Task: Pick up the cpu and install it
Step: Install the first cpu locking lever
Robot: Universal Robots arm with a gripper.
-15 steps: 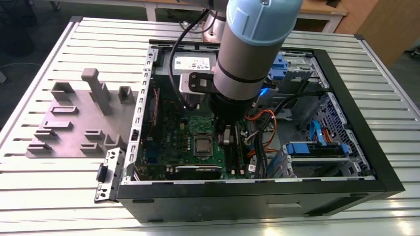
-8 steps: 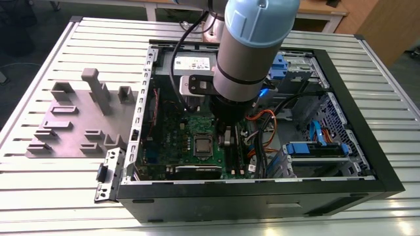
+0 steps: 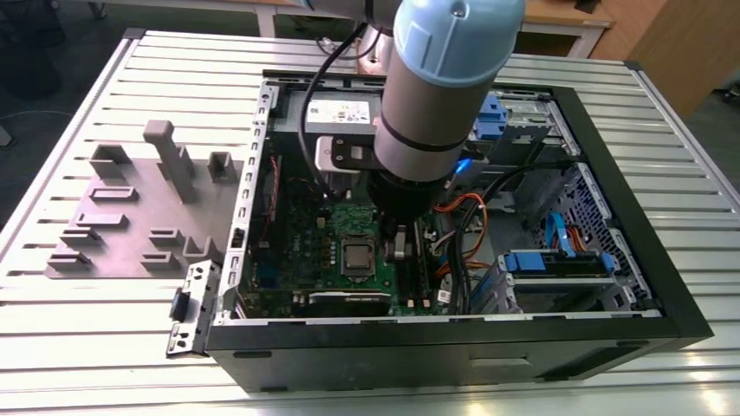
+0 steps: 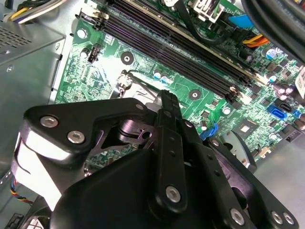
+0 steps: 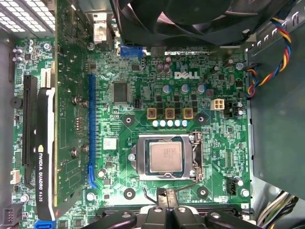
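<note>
The cpu [image 5: 165, 159] is a silvery-grey square chip lying flat in the metal socket frame [image 5: 139, 160] on the green motherboard [image 5: 143, 95]. In the exterior view the cpu [image 3: 356, 257] shows in the middle of the board inside the open computer case. My gripper [image 5: 165, 194] is beside the socket, at its lever side, with its black fingertips pressed together and nothing between them. The thin wire lever [image 5: 190, 183] runs just past the tips. In the second wrist view the gripper [image 4: 167, 100] hangs low over the board, and its body hides the socket.
A graphics card [image 5: 45, 143] stands along one side of the board and memory slots [image 4: 181, 52] along another. A black fan [image 5: 190, 19] and coloured cables [image 5: 267, 67] sit close by. The case walls [image 3: 463, 347] enclose the board. A grey fixture [image 3: 139, 208] lies at the exterior view's left.
</note>
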